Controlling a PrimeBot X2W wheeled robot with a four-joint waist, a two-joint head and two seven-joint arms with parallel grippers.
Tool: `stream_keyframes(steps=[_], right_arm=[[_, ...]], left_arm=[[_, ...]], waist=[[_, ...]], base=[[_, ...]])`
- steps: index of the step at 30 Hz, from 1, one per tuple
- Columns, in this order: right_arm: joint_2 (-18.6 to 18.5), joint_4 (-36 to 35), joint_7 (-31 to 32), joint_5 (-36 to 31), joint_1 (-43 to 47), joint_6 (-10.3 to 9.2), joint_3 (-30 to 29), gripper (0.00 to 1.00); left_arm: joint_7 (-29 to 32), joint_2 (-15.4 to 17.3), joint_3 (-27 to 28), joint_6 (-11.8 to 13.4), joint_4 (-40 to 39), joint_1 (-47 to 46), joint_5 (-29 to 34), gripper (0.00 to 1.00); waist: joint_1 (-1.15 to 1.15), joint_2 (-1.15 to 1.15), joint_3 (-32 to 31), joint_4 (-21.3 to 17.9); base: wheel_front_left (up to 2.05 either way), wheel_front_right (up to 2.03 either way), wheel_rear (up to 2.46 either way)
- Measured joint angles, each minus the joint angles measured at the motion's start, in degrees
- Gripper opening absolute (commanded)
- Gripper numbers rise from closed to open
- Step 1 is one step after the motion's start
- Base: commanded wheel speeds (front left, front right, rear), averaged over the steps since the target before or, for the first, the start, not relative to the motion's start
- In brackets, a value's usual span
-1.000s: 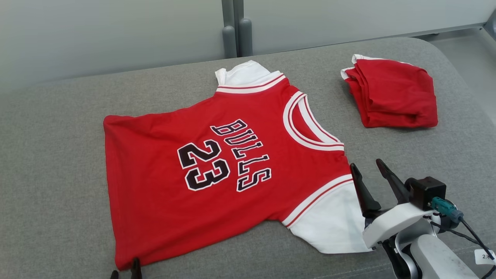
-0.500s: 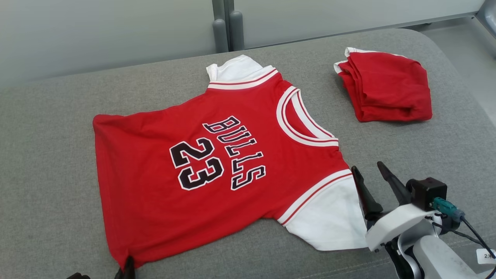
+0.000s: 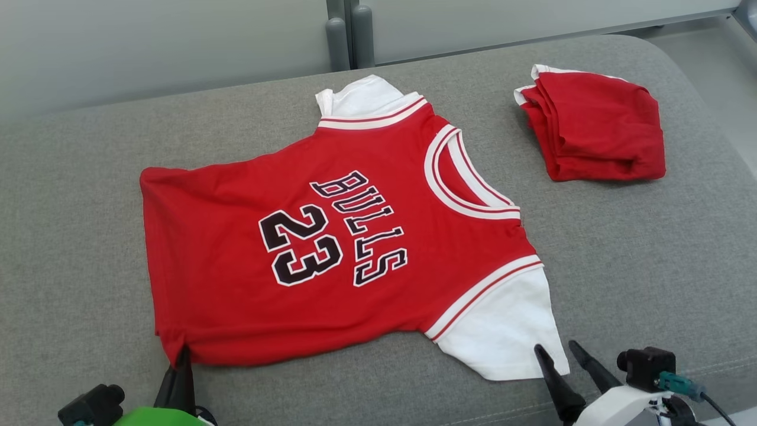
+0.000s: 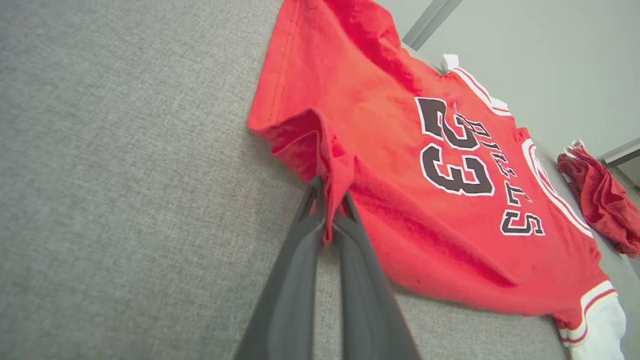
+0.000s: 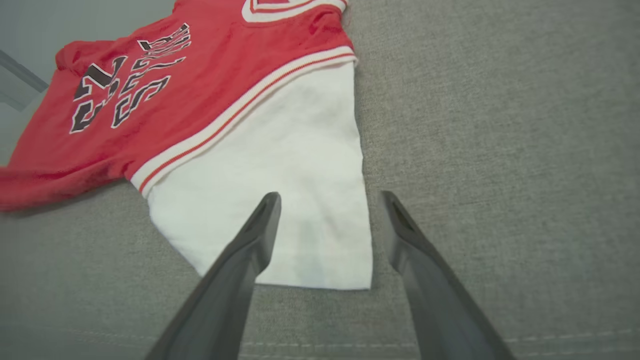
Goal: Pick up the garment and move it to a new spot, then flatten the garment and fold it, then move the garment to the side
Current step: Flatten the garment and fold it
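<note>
While a red garment (image 3: 331, 236), a jersey printed BULLS 23 with white sleeves, lies spread face up near the middle of a grey fabric cushion (image 3: 621, 254), its neck opening points toward the robot's right. At the lower left of the head view, the left gripper (image 3: 180, 362) has its two dark fingers pinched closed on the garment's near hem corner. The left wrist view shows that corner bunched and raised between the fingertips. At the lower right, the right gripper (image 3: 556, 348) has its fingers spread apart and holds nothing, just beside the near white sleeve (image 3: 502, 331). From the right wrist, one finger lies over the sleeve's edge and the other over bare cushion; contact cannot be told. A folded red bundle (image 3: 597, 133) rests well apart at the far right.
</note>
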Motion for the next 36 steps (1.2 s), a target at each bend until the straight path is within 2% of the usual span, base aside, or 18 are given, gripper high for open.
stream_keyframes(steps=[13, 21, 22, 23, 25, 27, 33, 34, 36], right_arm=[[0.55, 3.49, 0.52, 3.82, 1.38, 1.4, -0.37, 1.0], [1.03, 5.56, 0.52, 3.92, 0.41, 1.75, 0.36, 1.0], [1.15, 5.87, 0.53, 3.93, 0.16, 1.88, 0.52, 0.94], [1.27, 6.25, 0.62, 4.0, -0.13, 1.88, 0.71, 0.84], [1.31, 6.95, 0.68, 4.1, -0.58, 1.89, 0.9, 0.73], [1.32, 7.6, 0.69, 4.36, -0.96, 1.9, 1.02, 0.52], [1.57, 9.11, 0.96, 4.52, -2.39, 2.43, 1.99, 0.34], [1.58, 9.2, 0.97, 4.57, -2.66, 2.44, 2.2, 0.26], [1.74, 9.14, 0.96, 4.92, -3.04, 2.46, 2.52, 0.0]], left_arm=[[-0.19, 0.25, -0.59, -0.1, -1.57, -0.64, 0.98, 0.0], [-0.19, 0.33, -0.63, -0.09, -1.62, -0.61, 1.3, 0.0], [-0.18, 0.35, -0.63, -0.09, -1.64, -0.6, 1.3, 0.0], [-0.18, 0.38, -0.63, -0.08, -1.66, -0.6, 1.3, 0.0], [-0.18, 0.42, -0.64, 0.0, -1.75, -0.6, 1.3, 0.0], [-0.18, 0.47, -0.64, 0.01, -1.8, -0.59, 1.3, 0.0], [-0.15, 0.56, -0.64, 0.08, -1.99, -0.56, 1.31, 0.0], [-0.14, 0.56, -0.64, 0.08, -2.07, -0.55, 1.31, 0.0], [-0.08, 0.57, -0.64, 0.08, -2.19, -0.55, 1.31, 0.0]], waist=[[0.0, 0.0, 0.41, -0.15], [0.0, 0.0, 0.16, 0.5], [0.0, 0.0, 0.13, 0.55], [0.0, 0.0, 0.1, 0.61], [0.0, 0.0, 0.02, 0.73], [0.0, 0.0, -0.05, 0.83], [0.0, 0.0, -0.17, 0.95], [0.0, 0.0, -0.16, 0.94], [0.0, 0.0, -0.14, 0.92]], base=[[0.0, 0.0, 0.0], [0.0, 0.0, 0.0], [0.0, 0.0, 0.0], [0.0, 0.0, 0.0], [0.0, 0.0, 0.0], [0.0, 0.0, 0.0], [0.0, 0.0, 0.0], [0.0, 0.0, 0.0], [0.0, 0.0, 0.0]])
